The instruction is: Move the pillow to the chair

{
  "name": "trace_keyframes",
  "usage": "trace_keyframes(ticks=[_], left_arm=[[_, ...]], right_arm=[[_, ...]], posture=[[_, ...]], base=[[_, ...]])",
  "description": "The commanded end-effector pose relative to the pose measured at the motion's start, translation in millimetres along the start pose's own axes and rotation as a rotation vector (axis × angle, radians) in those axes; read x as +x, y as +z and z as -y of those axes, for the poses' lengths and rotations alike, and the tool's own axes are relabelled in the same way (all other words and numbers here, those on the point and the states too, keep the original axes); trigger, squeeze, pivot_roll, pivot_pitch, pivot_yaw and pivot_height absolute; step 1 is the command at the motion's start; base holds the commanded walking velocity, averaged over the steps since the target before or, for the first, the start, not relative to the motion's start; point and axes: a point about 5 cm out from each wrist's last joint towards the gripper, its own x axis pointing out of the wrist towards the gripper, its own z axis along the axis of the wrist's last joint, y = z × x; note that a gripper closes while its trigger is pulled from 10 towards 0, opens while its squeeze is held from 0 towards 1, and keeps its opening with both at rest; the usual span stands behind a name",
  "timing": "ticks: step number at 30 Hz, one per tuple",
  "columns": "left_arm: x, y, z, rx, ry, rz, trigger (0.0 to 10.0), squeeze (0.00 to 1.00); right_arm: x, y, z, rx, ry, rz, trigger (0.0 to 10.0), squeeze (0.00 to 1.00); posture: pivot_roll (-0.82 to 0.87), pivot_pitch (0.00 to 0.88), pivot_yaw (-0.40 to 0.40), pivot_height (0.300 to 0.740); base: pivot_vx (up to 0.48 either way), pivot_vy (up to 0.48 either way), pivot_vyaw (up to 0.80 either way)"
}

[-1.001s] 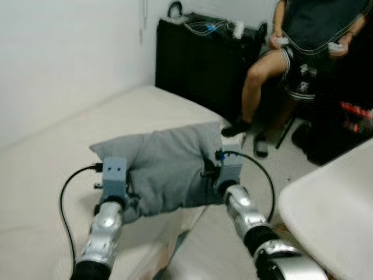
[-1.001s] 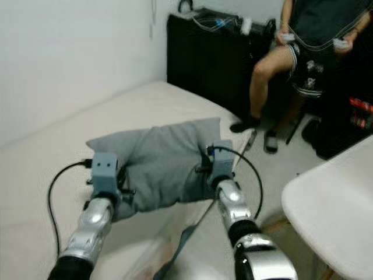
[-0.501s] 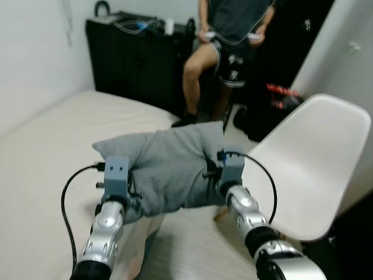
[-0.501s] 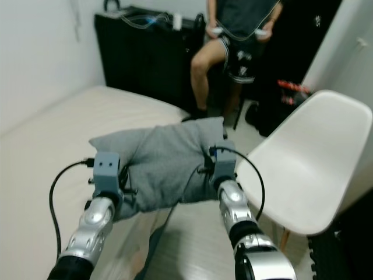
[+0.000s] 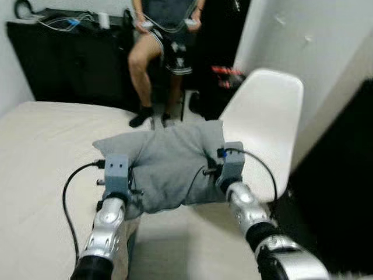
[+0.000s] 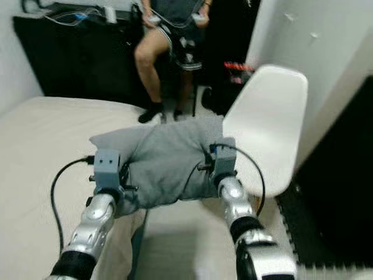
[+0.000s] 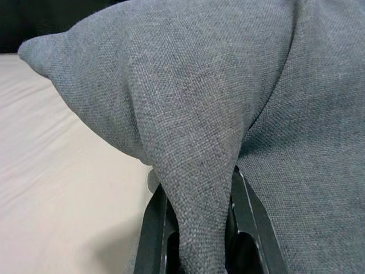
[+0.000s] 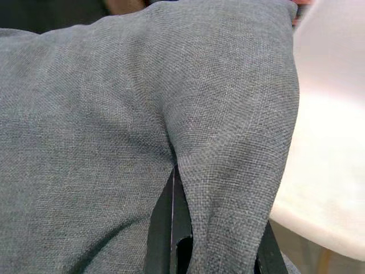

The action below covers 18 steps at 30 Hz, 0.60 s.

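Note:
A grey fabric pillow [image 5: 166, 163] hangs in the air between my two arms, over the edge of the bed. My left gripper [image 5: 129, 201] is shut on a fold at the pillow's left end, the cloth [image 7: 199, 200] pinched between its black fingers [image 7: 153, 228]. My right gripper [image 5: 214, 174] is shut on a fold at the right end, seen close up as the pillow [image 8: 171, 114] over the fingers [image 8: 162, 228]. The white plastic chair [image 5: 263, 119] stands just to the right of the pillow, its seat beside my right wrist.
A cream bed [image 5: 41, 146] lies at the left. A person [image 5: 166, 35] sits behind it holding controllers, beside a black cabinet [image 5: 58, 58]. White wall [image 5: 315, 52] and a dark panel [image 5: 344, 192] stand at the right; the floor is dark there.
The view has swung to the right: the bed has slid left and the whole chair has come in beside the pillow. Both grippers keep the same hold on the pillow.

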Motion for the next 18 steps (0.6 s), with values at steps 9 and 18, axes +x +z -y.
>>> trace_keyframes(ticks=[9,18], left_arm=[[2.8,8.9,8.9,-0.007,-0.026,0.038,10.0,0.00],[1.8,6.8,10.8,-0.009,-0.036,0.032,10.0,0.00]], right_arm=[[0.9,1.5,-1.8,-0.009,0.014,0.001,10.0,0.00],[-0.1,-1.0,-1.0,-0.019,0.011,-0.012,10.0,0.00]], posture=[[0.03,0.000,-0.064,0.722],[0.02,0.000,-0.068,0.722]], base=[[0.000,0.000,-0.80],[0.000,0.000,-0.80]])
